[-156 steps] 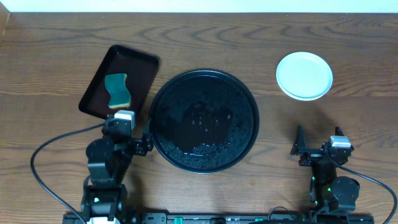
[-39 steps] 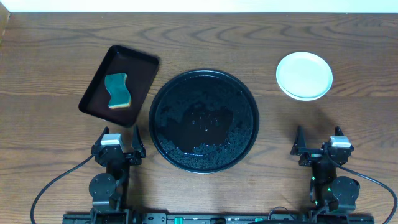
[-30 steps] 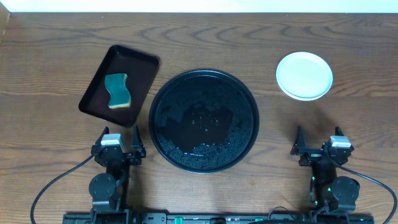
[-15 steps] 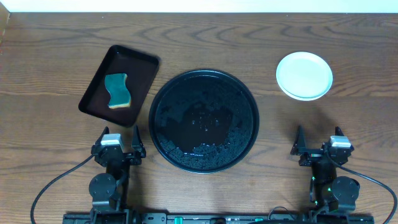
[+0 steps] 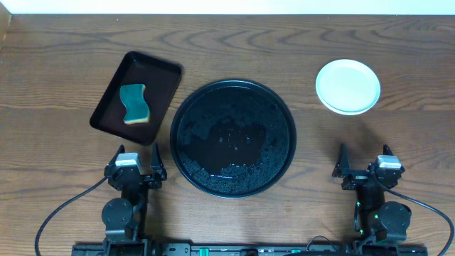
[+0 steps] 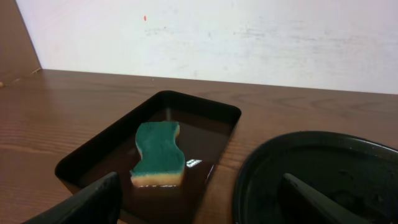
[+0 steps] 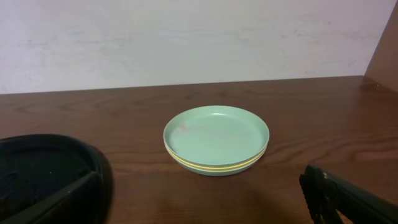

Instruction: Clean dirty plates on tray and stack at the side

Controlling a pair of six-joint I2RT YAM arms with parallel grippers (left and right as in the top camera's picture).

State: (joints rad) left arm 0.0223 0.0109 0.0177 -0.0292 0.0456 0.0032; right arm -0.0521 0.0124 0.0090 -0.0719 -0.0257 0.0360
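Note:
The three plates (image 5: 348, 86) sit in one stack on the bare table at the far right, apart from the tray. In the right wrist view the stack (image 7: 216, 140) shows a mint plate on top, a yellow one in the middle and a mint one below, with a faint red mark near the top plate's rim. The round black tray (image 5: 233, 137) lies in the middle with no plates on it, only wet streaks. My left gripper (image 5: 135, 171) is open and empty near the front left. My right gripper (image 5: 362, 169) is open and empty near the front right.
A rectangular black tray (image 5: 136, 97) stands at the back left and holds a green and yellow sponge (image 5: 134, 104); both also show in the left wrist view, the sponge (image 6: 158, 153) lying in shallow liquid. A white wall runs behind the table's far edge.
The left arm has drawn back from beside the rectangular tray to the front edge. In the last second nothing has moved.

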